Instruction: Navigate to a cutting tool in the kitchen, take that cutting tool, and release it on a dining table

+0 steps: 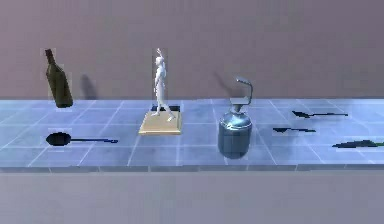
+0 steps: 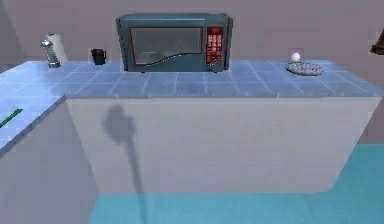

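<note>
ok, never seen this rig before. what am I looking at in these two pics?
These are simulator renders from a wheeled robot with one extending arm and a two-finger gripper. The forward view looks ahead and somewhat down at a blue tiled counter: a bottle, a dark ladle or big spoon, a statue, a kettle and thin dark utensils, one perhaps the cutting tool it wants. The arm side view looks out sideways from the body at a side counter with a microwave, a dark mug and a plate.

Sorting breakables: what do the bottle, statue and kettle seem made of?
The bottle looks like dark olive glass, faintly glossy. The statue looks like pale matte stone or plaster. The kettle seems grey-blue metal, given its dull sheen.
</note>
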Controlling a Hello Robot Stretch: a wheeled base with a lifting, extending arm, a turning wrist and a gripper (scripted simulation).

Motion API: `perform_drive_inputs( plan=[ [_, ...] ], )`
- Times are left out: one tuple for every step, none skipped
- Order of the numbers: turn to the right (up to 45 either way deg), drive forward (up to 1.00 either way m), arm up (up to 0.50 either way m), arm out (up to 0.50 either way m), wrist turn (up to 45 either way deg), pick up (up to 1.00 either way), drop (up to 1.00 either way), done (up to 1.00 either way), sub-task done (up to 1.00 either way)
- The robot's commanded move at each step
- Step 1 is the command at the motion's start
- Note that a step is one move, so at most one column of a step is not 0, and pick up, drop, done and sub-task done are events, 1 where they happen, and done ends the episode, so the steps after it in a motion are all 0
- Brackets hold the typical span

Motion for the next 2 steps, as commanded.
perform_drive_inputs(
  plan=[
    [-39.0,0.0,0.0,0.0,0.0,0.0,0.0,0.0,0.0],
    [-3.0,0.0,0.0,0.0,0.0,0.0,0.0,0.0,0.0]
  ],
)
